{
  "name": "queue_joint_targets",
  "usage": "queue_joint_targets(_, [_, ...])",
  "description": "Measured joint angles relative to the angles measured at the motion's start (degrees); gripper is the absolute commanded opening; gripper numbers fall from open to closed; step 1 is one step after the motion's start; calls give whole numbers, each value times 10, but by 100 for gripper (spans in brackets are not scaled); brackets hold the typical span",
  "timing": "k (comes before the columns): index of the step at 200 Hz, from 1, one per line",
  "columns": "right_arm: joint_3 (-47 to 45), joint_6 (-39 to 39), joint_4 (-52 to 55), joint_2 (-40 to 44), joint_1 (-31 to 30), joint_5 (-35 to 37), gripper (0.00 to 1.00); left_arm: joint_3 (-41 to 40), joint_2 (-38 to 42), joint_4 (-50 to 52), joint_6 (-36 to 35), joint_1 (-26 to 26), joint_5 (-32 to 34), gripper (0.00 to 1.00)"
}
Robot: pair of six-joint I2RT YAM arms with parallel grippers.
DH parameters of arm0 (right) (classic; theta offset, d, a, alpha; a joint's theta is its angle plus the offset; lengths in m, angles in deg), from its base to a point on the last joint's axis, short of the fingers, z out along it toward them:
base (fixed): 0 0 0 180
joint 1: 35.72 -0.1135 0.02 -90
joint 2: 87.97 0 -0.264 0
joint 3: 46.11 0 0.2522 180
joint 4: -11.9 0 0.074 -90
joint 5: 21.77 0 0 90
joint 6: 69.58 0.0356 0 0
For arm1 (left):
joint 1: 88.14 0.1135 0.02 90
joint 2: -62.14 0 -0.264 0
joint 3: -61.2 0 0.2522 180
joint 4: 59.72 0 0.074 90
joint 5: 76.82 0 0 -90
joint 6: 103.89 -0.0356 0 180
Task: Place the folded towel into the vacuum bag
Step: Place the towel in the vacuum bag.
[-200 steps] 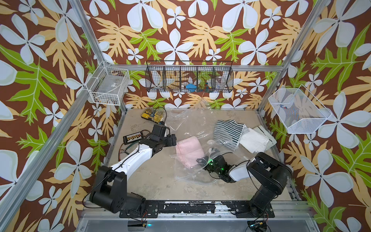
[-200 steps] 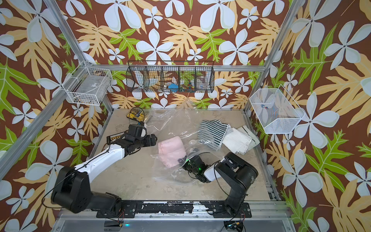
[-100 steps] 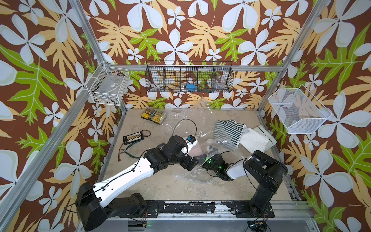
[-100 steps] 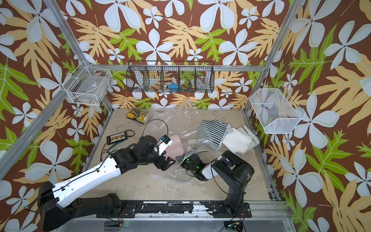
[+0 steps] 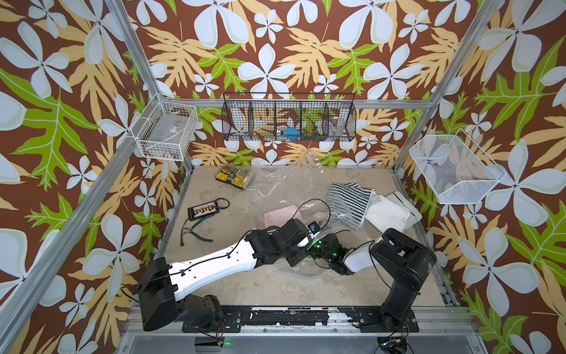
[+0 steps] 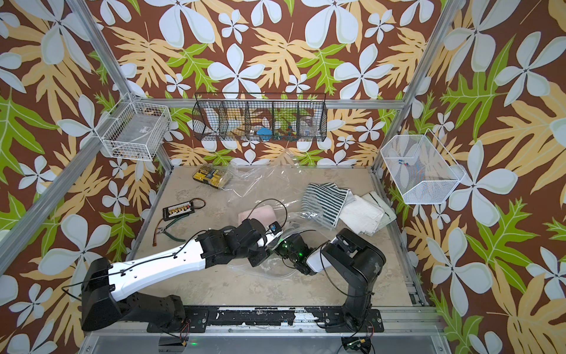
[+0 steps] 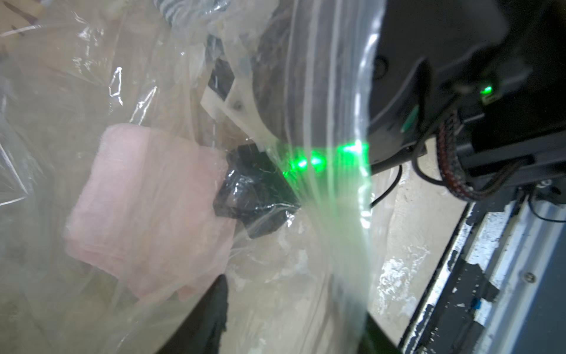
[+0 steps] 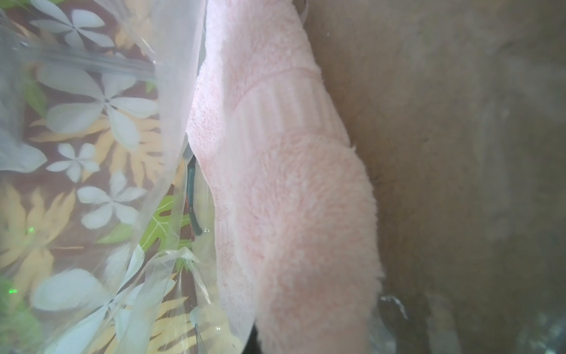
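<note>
The pink folded towel (image 5: 280, 214) lies mid-table inside the vacuum bag (image 5: 277, 180), a crinkly clear film spread from the back wall to the front. In the left wrist view the towel (image 7: 147, 214) shows through the plastic. My right gripper (image 7: 248, 196) is shut on the towel's edge. My left gripper (image 7: 294, 325) has reached across next to the right gripper (image 5: 317, 245). Its jaws stand apart, with the bag's thick mouth band (image 7: 343, 214) running between them. The right wrist view is filled by the towel (image 8: 291, 199) and film.
A striped towel (image 5: 349, 199) and a white towel (image 5: 389, 211) lie at the right. Pliers (image 5: 197, 234), a black connector board (image 5: 203, 210) and a yellow box (image 5: 234, 176) sit at the left and back. Wire baskets (image 5: 288, 122) hang on the walls.
My left arm swung from the towel's left side across its front to beside the right gripper, and its jaws have narrowed. The right gripper stayed put, shut on the towel.
</note>
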Motion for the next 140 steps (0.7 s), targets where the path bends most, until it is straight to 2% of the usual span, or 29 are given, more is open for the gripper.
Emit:
queue_joint_targets(16, [0,-5,-3,-2,-1,0,0,9,3,-12,-23,-8,30,8])
queue_joint_targets(33, [9,-15,-8,-5,-9,7,0,13,16,-29,-36,-8,49,0])
queue_joint_targets(64, [68,-42,-30,-40,-30,15,0,5,14,-47,-58,-7,52,0])
queue_joint_targets(132, [206,-53,-25,-141,-26,61,0,-34,28,-55,-50,-7,61,0])
queue_joint_targets(140, [213,-53,-18,-145,-25,63,4,-39,30,-56,-47,-7,66,0])
